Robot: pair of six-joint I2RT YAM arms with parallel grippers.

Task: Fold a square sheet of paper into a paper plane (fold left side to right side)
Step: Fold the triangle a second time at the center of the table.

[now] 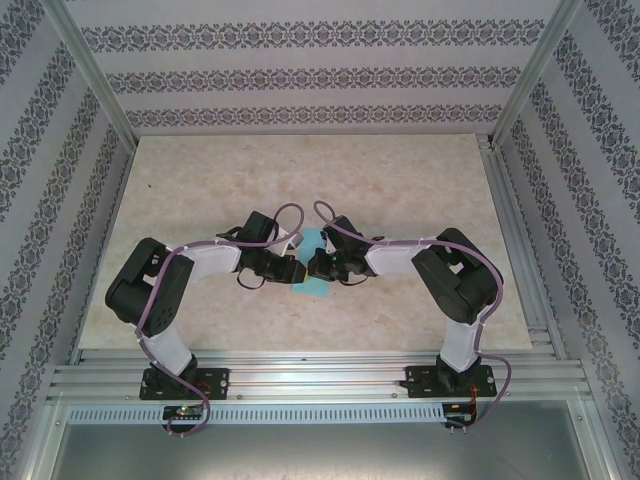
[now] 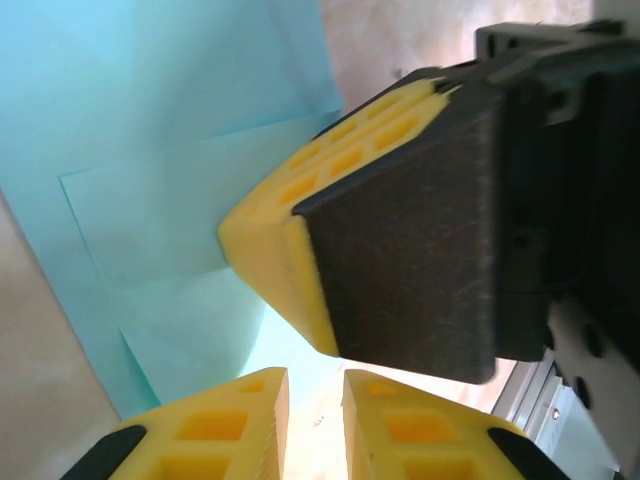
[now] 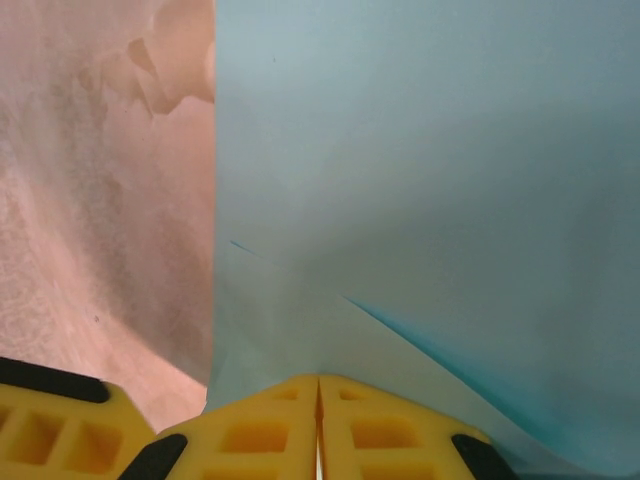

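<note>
Right gripper (image 3: 318, 392): yellow fingertips pressed together, pinching an edge of the turquoise sheet of paper (image 3: 430, 180); the edges of a folded flap show on the sheet. Left gripper (image 2: 316, 425): fingertips a narrow gap apart, just beside the right gripper's fingers, over the sheet. Both meet tip to tip near the middle of the pale marbled table (image 1: 400, 180), with the paper between them.

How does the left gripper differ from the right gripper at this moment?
The left gripper stands slightly open; the right gripper is shut tight. The left gripper holds nothing; the right gripper appears to pinch the turquoise paper sheet. Both have yellow finger pads and meet at the sheet.
</note>
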